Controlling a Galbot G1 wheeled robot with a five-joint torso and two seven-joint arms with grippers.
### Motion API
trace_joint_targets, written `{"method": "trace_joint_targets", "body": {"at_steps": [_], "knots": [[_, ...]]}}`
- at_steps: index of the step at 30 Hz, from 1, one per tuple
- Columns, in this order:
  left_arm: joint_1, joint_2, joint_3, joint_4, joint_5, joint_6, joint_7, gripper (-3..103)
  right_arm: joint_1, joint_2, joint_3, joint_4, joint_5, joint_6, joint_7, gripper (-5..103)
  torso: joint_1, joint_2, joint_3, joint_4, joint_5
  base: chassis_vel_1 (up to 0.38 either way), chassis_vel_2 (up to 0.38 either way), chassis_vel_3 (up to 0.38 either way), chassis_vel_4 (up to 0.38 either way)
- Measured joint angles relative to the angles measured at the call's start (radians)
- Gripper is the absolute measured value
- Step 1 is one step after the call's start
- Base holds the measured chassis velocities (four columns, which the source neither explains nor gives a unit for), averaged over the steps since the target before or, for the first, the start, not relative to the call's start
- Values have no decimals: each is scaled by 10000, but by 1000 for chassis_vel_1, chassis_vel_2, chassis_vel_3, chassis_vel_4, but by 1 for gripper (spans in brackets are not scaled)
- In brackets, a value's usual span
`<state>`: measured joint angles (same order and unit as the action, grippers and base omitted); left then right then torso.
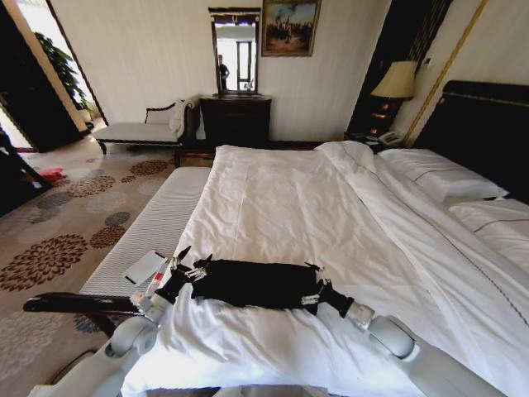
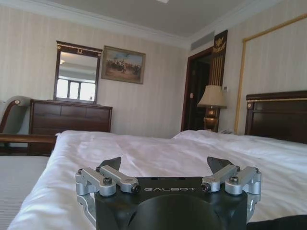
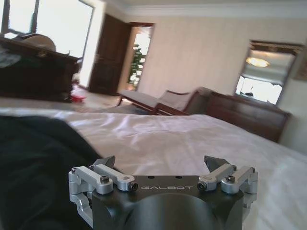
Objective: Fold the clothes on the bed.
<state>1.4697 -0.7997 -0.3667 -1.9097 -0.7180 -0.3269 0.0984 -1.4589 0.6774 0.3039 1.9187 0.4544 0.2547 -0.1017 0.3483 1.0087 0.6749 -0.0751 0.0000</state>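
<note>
bed [image 1: 273, 198]: lying w/ white duvet spread flat, giving a broad soft surface for folding; pillows up by the dark headboard, well apart from the work.

clothes [image 1: 252, 283]: lying near the foot edge of the bed, on the duvet, already gathered into a narrow dark band running across between the two hands; prob. kept at this edge to stay within both arms' reach. Looking part-folded, judging by the strip shape; lettering not visible.

left hand [image 1: 188, 263]: sitting at the left end of the black strip, low over the duvet, fingers spread wide in left wrist view [image 2: 165, 165]; gripping nothing, white bedding showing between the tips. Touching cloth or not: can't tell.

right hand [image 1: 316, 285]: sitting at the right end of the strip, jaws spread wide too [image 3: 163, 163]; holding nothing, black fabric lying just beside it.

placement, overall: flanking the strip at both ends, prob. lined up for a symmetric two-hand move.
</note>
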Motion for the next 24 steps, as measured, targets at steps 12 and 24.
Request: {"method": "trace_joint_targets", "body": {"at_steps": [12,24], "knots": [[1458,75,-1247,-1182,832,1194,-1053,100,-1808,357,1739,2692,7269,-4176,264,100,-1,1,0,-2,-2,0,0,0,0],[2208,-276,-1528,-1722,1248,1328,-1286,100,-423,570,1223,1315,8590,-6211,1340,100,0,0,1,1,1,0,0,0,0]]}}
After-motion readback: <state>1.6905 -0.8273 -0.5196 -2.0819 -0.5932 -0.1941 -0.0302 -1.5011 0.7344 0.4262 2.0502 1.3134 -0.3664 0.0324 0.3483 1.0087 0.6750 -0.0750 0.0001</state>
